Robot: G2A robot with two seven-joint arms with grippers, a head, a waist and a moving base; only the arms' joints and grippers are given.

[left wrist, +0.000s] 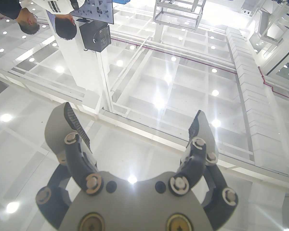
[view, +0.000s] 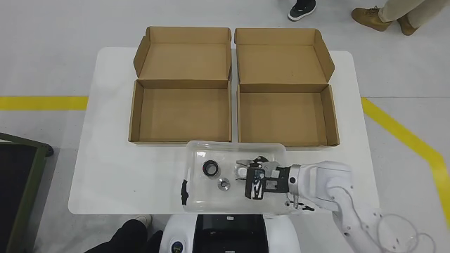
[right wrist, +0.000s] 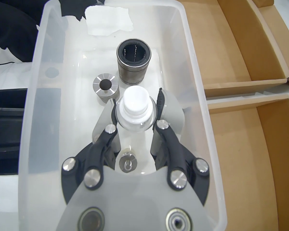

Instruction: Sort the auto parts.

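A clear plastic bin (right wrist: pixel 195 73) near the table's front edge holds the parts. My right gripper (right wrist: pixel 137 97) is down inside it, shut on a clear plastic bottle (right wrist: pixel 136 104) with a white cap. Just beyond stands a dark cylindrical bearing (right wrist: pixel 133 61), with a short silver cylinder with a centre hole (right wrist: pixel 106 88) beside it. A small metal fitting (right wrist: pixel 127 162) lies on the bin floor under the gripper's palm. From above, the right gripper (view: pixel 246 171) is in the bin (view: pixel 235 146), to the right of the bearing (view: pixel 209 169). My left gripper (left wrist: pixel 133 108) points up at the ceiling, open and holding nothing.
Two open cardboard boxes stand side by side behind the bin, the left box (view: pixel 181 114) and the right box (view: pixel 283 118), both with flaps folded back. Black tape (view: pixel 184 193) sticks to the bin's left end. White table (view: pixel 112 154) lies bare left of the bin.
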